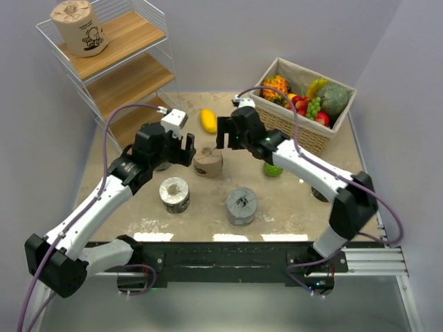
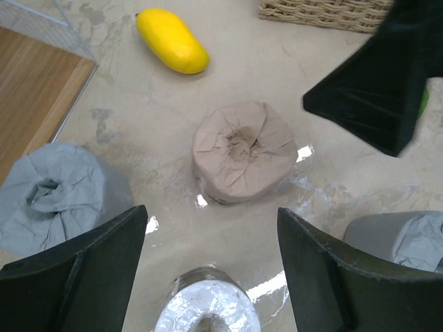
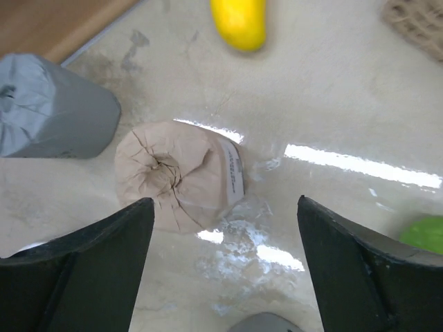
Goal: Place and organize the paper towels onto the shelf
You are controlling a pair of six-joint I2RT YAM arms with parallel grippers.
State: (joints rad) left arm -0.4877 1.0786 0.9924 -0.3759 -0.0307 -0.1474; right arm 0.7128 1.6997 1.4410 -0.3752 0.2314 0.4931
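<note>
Tan crinkled wrap covers the paper towel roll (image 1: 208,163), gathered end up. Left gripper (image 2: 211,216) and right gripper (image 3: 225,203) gape empty.

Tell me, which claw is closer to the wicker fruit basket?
The right one. The right gripper hangs beside the near left corner of the basket; the left gripper is farther left, beyond the tan roll that sits between them.

Pale lilac-grey walls (image 1: 228,41) meet in a corner toward one o'clock. The beige, mottled table (image 1: 287,207) shows bright white patches along its six o'clock edge.
</note>
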